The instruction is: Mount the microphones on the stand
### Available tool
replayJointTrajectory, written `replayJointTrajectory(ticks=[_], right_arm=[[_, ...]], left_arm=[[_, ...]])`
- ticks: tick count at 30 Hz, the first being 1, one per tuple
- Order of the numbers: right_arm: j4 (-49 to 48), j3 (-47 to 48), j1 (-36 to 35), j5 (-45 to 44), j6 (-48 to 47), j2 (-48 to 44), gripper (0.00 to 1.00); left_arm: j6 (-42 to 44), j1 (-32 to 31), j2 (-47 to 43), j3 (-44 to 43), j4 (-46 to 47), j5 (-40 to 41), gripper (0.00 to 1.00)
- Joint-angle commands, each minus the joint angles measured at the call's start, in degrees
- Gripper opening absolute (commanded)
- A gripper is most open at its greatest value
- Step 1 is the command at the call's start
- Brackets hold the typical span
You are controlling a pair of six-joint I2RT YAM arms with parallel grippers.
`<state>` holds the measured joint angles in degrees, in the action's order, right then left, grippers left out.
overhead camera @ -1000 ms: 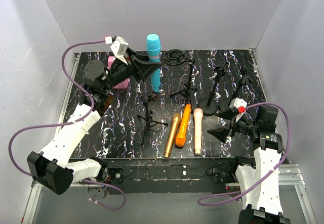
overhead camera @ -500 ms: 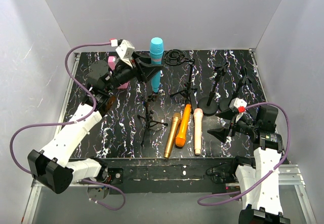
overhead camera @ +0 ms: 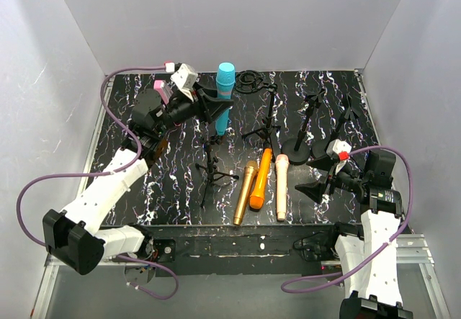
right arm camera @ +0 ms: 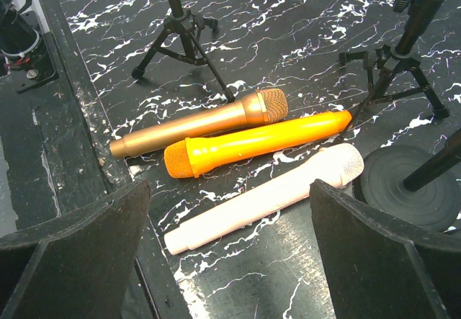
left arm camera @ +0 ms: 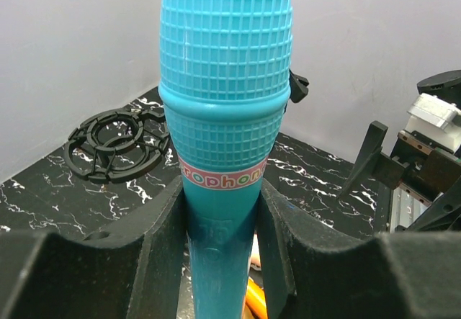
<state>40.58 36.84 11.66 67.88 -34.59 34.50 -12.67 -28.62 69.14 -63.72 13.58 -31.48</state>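
Left gripper [overhead camera: 207,106] clamps cyan mic [overhead camera: 224,96] upright, raised at rear over a small stand [overhead camera: 215,140]. I'd lower it plumb, slowly, onto the stand's top. Hoop stand [overhead camera: 252,81] crowds its right; wall [overhead camera: 288,16] close behind. Right gripper [overhead camera: 302,189] wide, empty, near gold mic [overhead camera: 245,193], orange mic [overhead camera: 261,178], peach mic [overhead camera: 281,186] lying flat.

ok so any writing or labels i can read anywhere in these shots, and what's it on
"rophon": on the pink band around the cyan-blue microphone clamped in the left gripper; both ends of the word wrap out of sight.
Faint raised marks below that band: too faint to read.
Gold microphone, orange microphone, peach-pink microphone: no text shows.
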Motion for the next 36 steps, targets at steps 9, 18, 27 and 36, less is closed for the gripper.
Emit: replayJointTrajectory(ticks=[9, 18, 27, 36], right_arm=[[0.6, -0.3, 0.3, 0.9, -0.7, 0.0, 0.98], [0.6, -0.3, 0.2, 0.8, -0.8, 0.1, 0.98], [0.6, -0.4, 0.2, 0.8, -0.8, -0.1, 0.98], [0.7, -0.3, 0.2, 0.9, -0.9, 0.0, 0.98]], left_arm=[[2.3, -0.2, -4.1, 5.5, -0.7, 0.0, 0.00], [2.8, -0.2, -5.0, 8.4, -2.2, 0.4, 0.00], [4.1, -0.2, -3.8, 9.9, -5.4, 0.9, 0.00], [4.5, -0.2, -1.8, 11.6, -9.2, 1.5, 0.00]])
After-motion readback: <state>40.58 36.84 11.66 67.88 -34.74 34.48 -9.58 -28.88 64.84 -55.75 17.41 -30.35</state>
